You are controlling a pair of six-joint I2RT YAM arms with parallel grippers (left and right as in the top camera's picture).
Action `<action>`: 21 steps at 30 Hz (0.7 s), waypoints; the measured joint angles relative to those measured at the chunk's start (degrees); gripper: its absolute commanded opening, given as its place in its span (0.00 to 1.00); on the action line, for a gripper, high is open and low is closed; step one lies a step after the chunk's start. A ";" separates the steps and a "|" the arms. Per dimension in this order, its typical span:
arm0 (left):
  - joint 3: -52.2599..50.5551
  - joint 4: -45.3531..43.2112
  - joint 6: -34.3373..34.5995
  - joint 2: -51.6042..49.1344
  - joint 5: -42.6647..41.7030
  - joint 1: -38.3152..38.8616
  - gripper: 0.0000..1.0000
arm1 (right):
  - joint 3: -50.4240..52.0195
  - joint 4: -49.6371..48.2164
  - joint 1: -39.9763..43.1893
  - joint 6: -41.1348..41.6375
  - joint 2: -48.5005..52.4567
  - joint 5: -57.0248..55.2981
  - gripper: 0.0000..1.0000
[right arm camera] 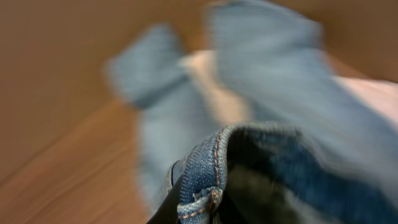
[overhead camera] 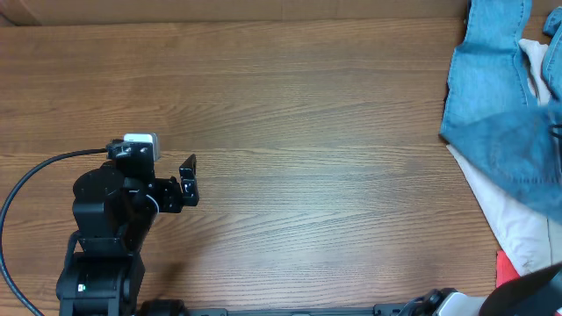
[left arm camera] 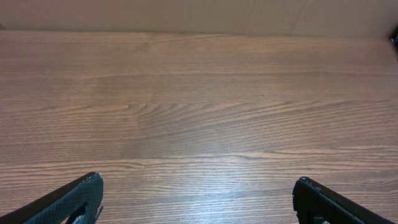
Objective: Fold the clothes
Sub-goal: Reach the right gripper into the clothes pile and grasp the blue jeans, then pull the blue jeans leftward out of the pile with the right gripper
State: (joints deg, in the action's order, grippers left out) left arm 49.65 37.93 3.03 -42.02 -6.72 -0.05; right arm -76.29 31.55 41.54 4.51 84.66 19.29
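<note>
- While your left gripper hangs over the table toward the near-left corner, its fingers are spread wide. There's only bare wood between them, so it's holding nothing.
- The jeans are bunched up along the right edge, running from the far-right corner down toward the near side, well apart from your left gripper.
- They're lying partly over a beige garment, and a bit of red garment peeks out by the near-right corner.
- Your right wrist view is super blurry. A denim waistband with a belt loop sits right up against the right gripper, but honestly I can't tell if it's clamped on it or apart.
</note>
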 measured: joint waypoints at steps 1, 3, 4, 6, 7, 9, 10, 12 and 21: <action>0.00 -0.09 0.00 0.00 0.00 0.00 1.00 | -0.15 1.03 -3.19 0.00 -1.73 0.24 0.05; 0.00 -0.26 0.00 0.00 0.00 0.00 1.00 | -0.22 2.47 -9.14 -0.04 -4.59 0.44 0.05; 0.00 -0.28 0.00 0.00 0.00 0.00 1.00 | -0.20 2.91 -11.96 -0.07 -5.73 0.46 0.05; 0.02 -0.68 0.00 0.00 0.00 0.00 1.00 | -0.22 3.65 -18.49 -0.04 -7.87 0.07 0.05; 0.02 -0.90 0.00 0.00 0.00 0.00 1.00 | -0.22 3.93 -21.46 -0.02 -8.66 -0.24 0.05; 0.02 -1.18 0.00 0.00 0.00 0.00 1.00 | -0.22 4.07 -27.67 0.00 -9.84 -1.33 0.05; 0.02 -1.40 0.00 0.00 0.00 0.00 1.00 | -0.22 4.07 -32.04 0.02 -10.27 -2.43 0.05; 0.02 -1.75 0.00 0.00 0.00 0.00 1.00 | -0.22 4.04 -37.13 0.22 -10.40 -3.80 0.05; 0.02 -3.69 0.00 0.00 0.00 -0.04 1.00 | -0.22 -4.13 -58.99 2.05 -8.66 -16.22 0.05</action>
State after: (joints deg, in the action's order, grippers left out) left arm 49.67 34.24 3.03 -42.02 -6.72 -0.10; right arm -76.51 27.42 -17.45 6.57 76.01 3.07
